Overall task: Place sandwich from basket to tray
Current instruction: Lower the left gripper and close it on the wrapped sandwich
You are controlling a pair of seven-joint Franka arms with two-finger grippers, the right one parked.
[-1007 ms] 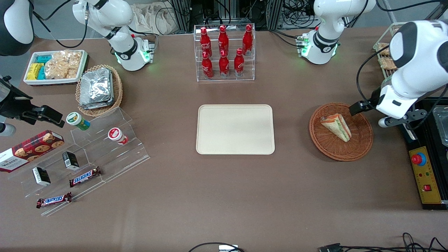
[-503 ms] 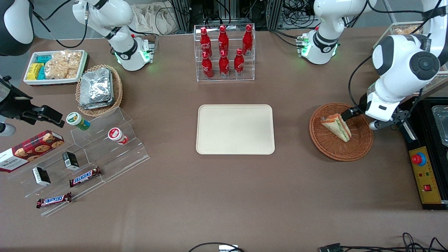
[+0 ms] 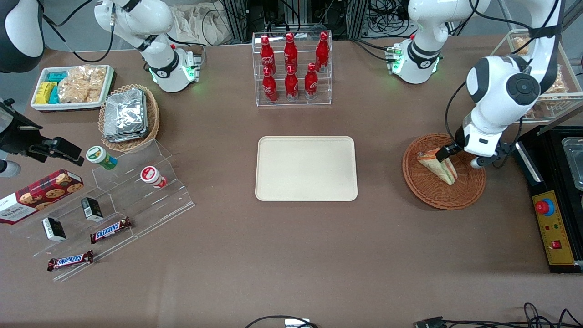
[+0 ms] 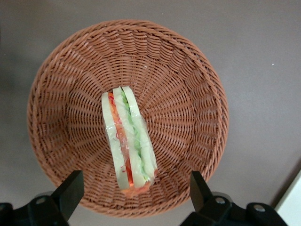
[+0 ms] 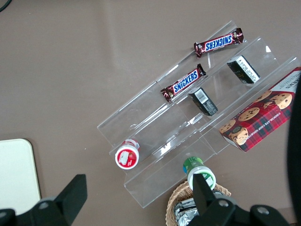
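Note:
The sandwich (image 3: 439,166), a wrapped white-bread wedge with green, orange and red layers, lies in the reddish-brown wicker basket (image 3: 428,191) at the working arm's end of the table. My gripper (image 3: 459,158) hangs open well above it, one finger on each side of the wedge and touching nothing. From the wrist, the sandwich (image 4: 128,139) lies lengthwise in the basket (image 4: 188,94), and the gripper (image 4: 134,188) straddles its thick end with a wide gap. The cream tray (image 3: 306,168) sits bare at the table's middle, beside the basket.
A clear rack of red bottles (image 3: 292,68) stands farther from the camera than the tray. A black control box (image 3: 553,223) and a wire rack of packets (image 3: 537,82) flank the basket. Toward the parked arm's end are a stepped acrylic shelf (image 3: 114,200) and a foil-packet basket (image 3: 129,116).
The working arm has come down, bringing the gripper closer to the sandwich. The fingers stay open. Sandwich, basket and tray have not moved.

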